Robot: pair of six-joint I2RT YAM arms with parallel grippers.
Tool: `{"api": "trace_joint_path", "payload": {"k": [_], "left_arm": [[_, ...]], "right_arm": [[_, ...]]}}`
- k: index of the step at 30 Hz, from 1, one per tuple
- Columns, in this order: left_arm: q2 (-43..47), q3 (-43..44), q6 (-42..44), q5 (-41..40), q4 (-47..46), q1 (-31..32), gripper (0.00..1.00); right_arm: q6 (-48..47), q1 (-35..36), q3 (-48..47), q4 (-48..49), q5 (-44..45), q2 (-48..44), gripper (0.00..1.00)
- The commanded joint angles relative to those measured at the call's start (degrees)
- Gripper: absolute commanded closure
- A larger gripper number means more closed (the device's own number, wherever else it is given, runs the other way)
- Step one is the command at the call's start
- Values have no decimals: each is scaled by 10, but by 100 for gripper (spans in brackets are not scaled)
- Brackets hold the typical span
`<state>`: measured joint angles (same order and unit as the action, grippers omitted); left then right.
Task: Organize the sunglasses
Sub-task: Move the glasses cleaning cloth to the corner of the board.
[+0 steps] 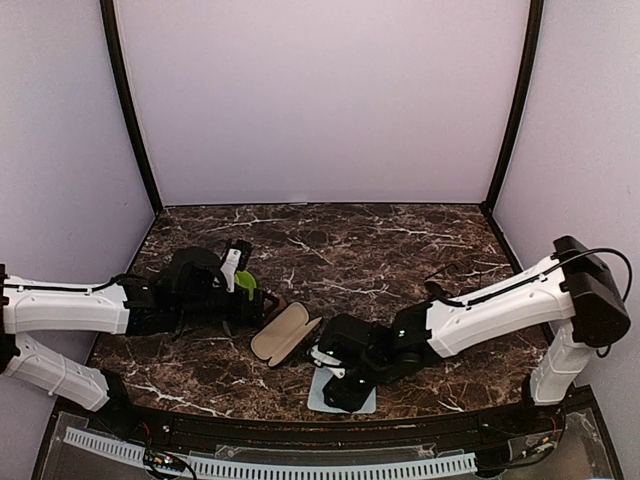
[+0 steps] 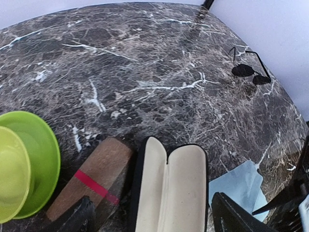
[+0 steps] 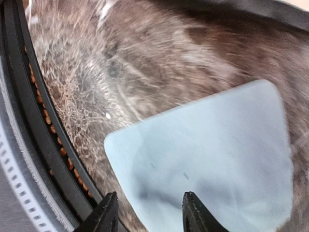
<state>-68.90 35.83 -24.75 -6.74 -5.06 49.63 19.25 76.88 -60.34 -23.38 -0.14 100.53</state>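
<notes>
Dark brown marble veined in white is forming the table (image 1: 400, 240), bounded by a black rim at the near edge and pale lilac walls on the other sides. Bare marble is stretching across the far half. The sunglasses (image 2: 248, 71) are lying near the right edge, just behind the right arm. The left gripper (image 2: 154, 217) is hovering with its fingers spread wide, above an open cream-lined case (image 2: 169, 188). A brown case (image 2: 91, 179) with a red stripe is lying just beside it, next to stacked green cups (image 2: 29, 169). The right gripper (image 3: 147, 212) is hanging low over a light blue cloth (image 3: 207, 159) by the near rim, its fingers parted with nothing between them.
</notes>
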Motion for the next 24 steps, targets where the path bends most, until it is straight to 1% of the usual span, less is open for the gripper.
{"api": "trace_joint_path", "payload": {"k": [1,4,8,12,16,19,24], "left_arm": [[-41,46,56,65,-17,20,17],[-76,72,84,110,-27,36,22],[-127,114,121,159,-9,64,32],[-181,162,158,193,27,98,41],[-231,192,169,217,46,115,49],[-259,206,170,227,53,119,53],[-297,229,175,220,75,121,55]], "right_arm": [[44,-41,58,54,-19,-111,51],[81,-83,111,62,-12,-168,53],[122,-137,163,49,0,-202,57],[139,-157,183,46,2,-193,59],[145,-165,192,55,0,-176,62],[146,-169,193,61,-2,-165,64],[148,-173,192,68,1,-148,66]]}}
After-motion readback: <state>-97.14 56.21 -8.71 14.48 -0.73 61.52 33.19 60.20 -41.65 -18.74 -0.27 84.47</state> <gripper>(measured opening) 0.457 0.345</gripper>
